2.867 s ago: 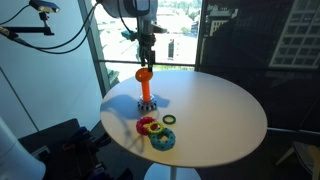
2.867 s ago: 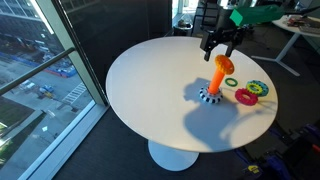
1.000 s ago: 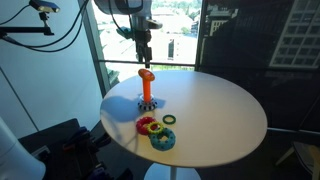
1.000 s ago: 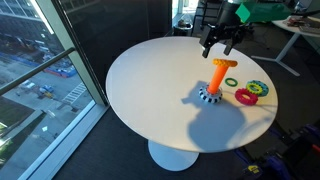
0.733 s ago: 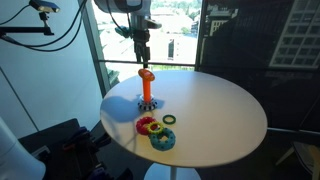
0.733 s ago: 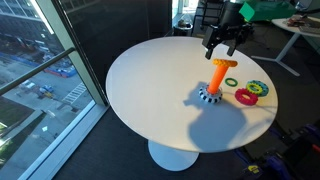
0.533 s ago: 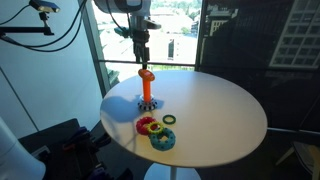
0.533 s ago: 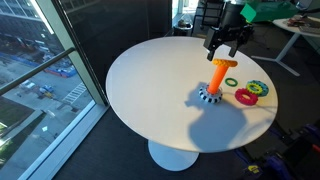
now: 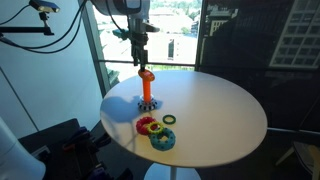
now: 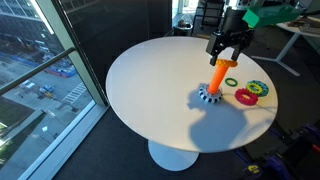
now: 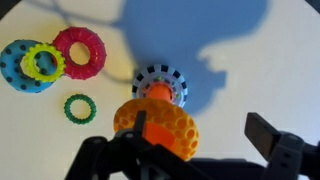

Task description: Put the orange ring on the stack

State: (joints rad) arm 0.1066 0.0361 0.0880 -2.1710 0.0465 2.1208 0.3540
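The orange ring [image 11: 155, 125], bumpy and doughnut-shaped, sits round the top of the stack's orange-red peg [image 9: 146, 90], which stands on its round black-and-white base [image 11: 160, 82]. The ring also shows at the peg top in both exterior views [image 9: 146, 73] [image 10: 222, 66]. My gripper [image 11: 180, 145] hangs just above the peg top, fingers spread wide and empty; the right finger is well clear of the ring. It shows over the peg in both exterior views [image 9: 140, 50] [image 10: 228, 45].
Loose rings lie on the round white table [image 9: 220, 115]: a red ring [image 11: 80, 52], a blue ring [image 11: 15, 65] with a yellow-green one [image 11: 40, 62] on it, and a small green ring [image 11: 78, 107]. Glass windows stand behind the table.
The gripper has risen a little from the peg top and drifted slightly sideways. The orange ring stays on the peg.
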